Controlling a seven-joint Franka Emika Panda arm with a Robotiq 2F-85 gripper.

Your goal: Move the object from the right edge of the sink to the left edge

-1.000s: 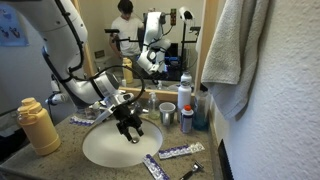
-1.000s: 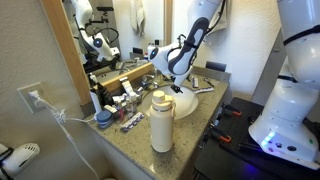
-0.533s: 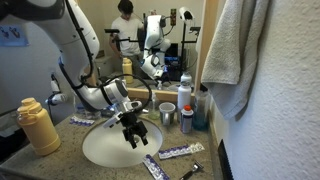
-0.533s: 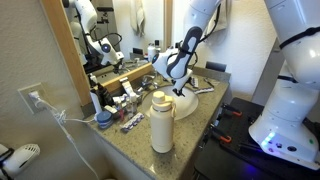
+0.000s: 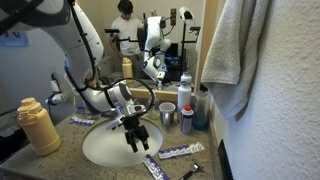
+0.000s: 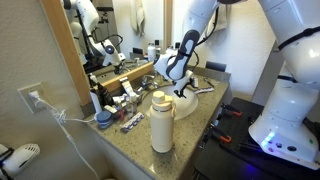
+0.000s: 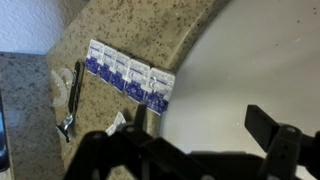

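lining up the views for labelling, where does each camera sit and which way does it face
Exterior view: in front of the counter, facing the mirror across the sink; shows the arm and open gripper.
Exterior view: at the counter's end behind a cream bottle, looking along it; shows the arm and white base.
Wrist view: above the sink rim, looking down at the row of packets and razor; dark fingers at the bottom.
Shared: both exterior views show bottle, sink and gripper; the wrist shares the sink.
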